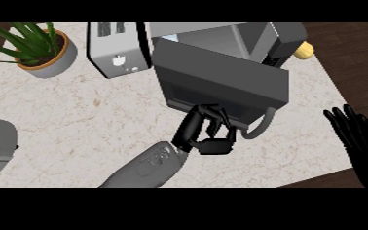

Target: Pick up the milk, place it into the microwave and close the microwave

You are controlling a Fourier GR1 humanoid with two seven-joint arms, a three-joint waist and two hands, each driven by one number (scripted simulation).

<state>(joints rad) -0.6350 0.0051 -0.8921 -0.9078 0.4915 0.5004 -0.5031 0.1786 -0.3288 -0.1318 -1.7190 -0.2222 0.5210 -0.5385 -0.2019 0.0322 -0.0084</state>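
Left hand is reaching forward from grey forearm, fingers curling; right hand is resting open at right edge.

One microwave; one toaster; one plant — two hands.

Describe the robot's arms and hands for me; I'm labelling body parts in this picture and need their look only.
The left forearm is a smooth grey, rounded shell with a faint marking on top, narrowing at the wrist. It ends in a glossy black left hand with slim, segmented fingers and a thumb. The right hand is the same black; its forearm barely shows. No cables or sleeves are visible.
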